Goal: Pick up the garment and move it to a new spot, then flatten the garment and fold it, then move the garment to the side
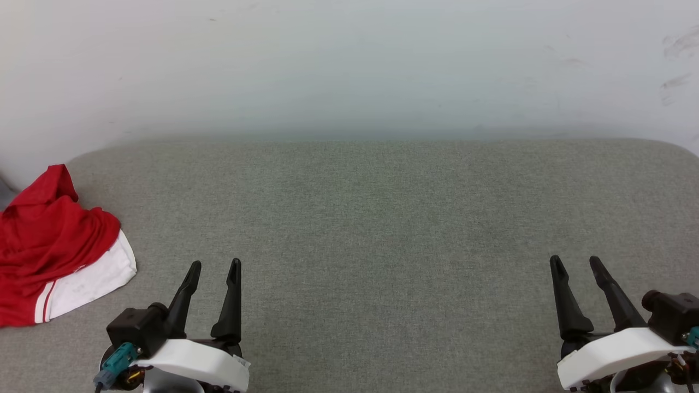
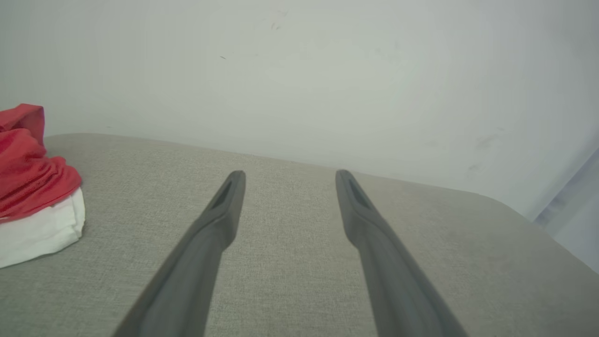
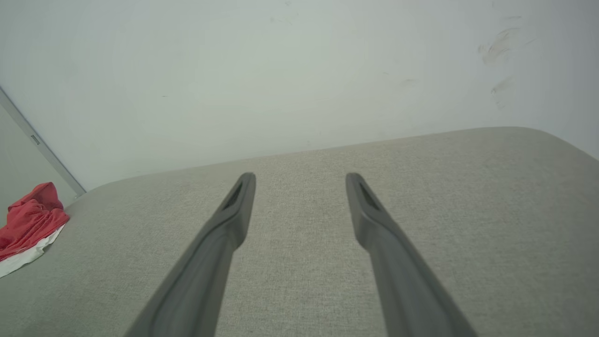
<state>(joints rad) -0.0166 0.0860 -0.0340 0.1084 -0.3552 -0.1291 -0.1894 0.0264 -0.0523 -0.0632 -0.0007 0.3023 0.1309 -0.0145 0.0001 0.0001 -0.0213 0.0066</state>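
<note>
Left gripper (image 1: 215,262) is spread wide with nothing in it, raised up at the near edge of the desk (image 1: 382,218). Right gripper (image 1: 574,258) is the same deal on the other side, wide open and empty. The garment (image 1: 49,240) is bunched in a heap at the far left end of the desk, red on top with a white part underneath. It's near the left gripper and well apart from the right one. So the pickup hasn't started imo. I'd send the left one in, come down on a raised red fold rather than the flat white bit, and lift high before carrying it to the bare middle, since thin fabric will probably drag otherwise
</note>
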